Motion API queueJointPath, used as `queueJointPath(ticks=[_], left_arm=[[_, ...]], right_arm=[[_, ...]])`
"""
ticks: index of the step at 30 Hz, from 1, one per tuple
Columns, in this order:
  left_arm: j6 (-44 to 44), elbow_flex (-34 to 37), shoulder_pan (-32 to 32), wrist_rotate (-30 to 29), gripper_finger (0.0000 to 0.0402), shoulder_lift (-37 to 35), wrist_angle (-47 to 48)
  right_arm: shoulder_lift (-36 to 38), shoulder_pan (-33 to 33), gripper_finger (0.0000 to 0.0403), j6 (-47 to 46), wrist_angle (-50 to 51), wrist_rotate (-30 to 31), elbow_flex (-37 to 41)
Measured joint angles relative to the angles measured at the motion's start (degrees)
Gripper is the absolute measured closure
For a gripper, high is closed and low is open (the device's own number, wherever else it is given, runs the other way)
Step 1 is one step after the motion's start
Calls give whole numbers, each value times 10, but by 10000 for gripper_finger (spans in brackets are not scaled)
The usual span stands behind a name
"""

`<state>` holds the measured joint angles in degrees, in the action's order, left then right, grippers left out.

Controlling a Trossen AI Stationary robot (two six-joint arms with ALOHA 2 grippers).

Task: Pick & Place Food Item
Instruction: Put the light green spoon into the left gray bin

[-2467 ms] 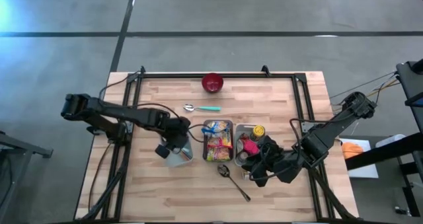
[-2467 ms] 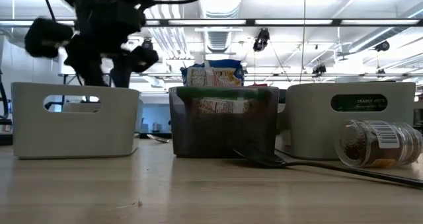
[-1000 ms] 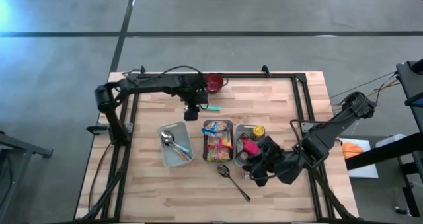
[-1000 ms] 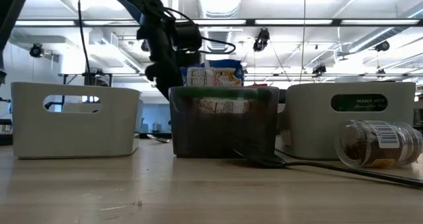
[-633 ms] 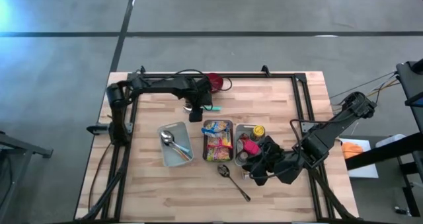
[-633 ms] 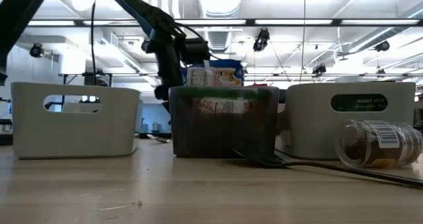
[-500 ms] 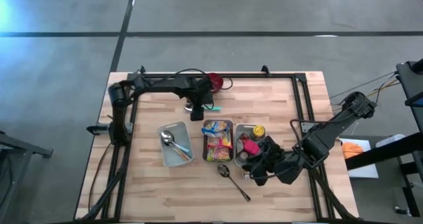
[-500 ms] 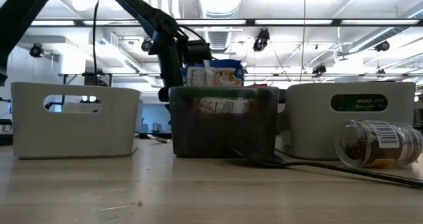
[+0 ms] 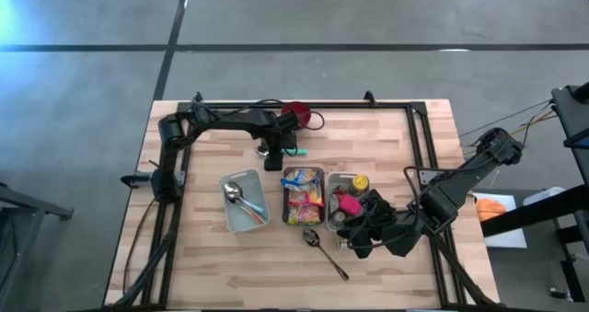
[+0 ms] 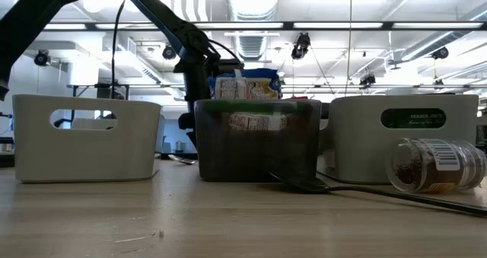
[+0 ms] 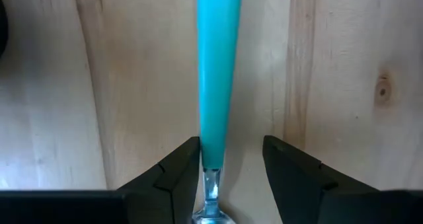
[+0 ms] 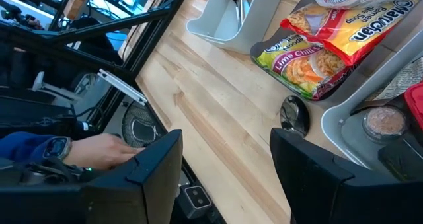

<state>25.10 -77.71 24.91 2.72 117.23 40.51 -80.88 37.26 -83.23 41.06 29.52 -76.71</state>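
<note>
Centrally, the dark bin [image 9: 304,198] holds noodle packets [image 9: 305,202].

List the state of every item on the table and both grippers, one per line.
left gripper: open, straddling the spoon
teal-handled spoon: flat on the table, not gripped
right gripper: open, empty
left bin: holds metal spoons
middle bin: filled with snack packets
right bin: holds food items
jar: on its side
red bowl: upright
loose spoon: flat on the table
</note>
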Motion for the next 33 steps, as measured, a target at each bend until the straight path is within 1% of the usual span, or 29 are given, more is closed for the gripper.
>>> queueJointPath(ticks=[5,8,11,15,16,27,33], left_arm=[[6,0,0,1,231,2,0],[6,0,0,1,249,2,0],[7,0,-1,0,295,2,1],[6,0,-1,-12,375,1,-1],[7,0,-1,-13,383,0,-3],[37,-3,0,-41,384,-12,-2],[49,-4,0,-34,384,-38,15]], right_arm=[[0,0,178,-4,-1,0,0],[0,0,178,-4,-1,0,0],[0,0,178,-4,-1,0,0],[0,0,178,-3,0,0,0],[0,0,178,-2,0,0,0],[0,9,178,-7,0,0,0],[0,15,178,-12,0,0,0]])
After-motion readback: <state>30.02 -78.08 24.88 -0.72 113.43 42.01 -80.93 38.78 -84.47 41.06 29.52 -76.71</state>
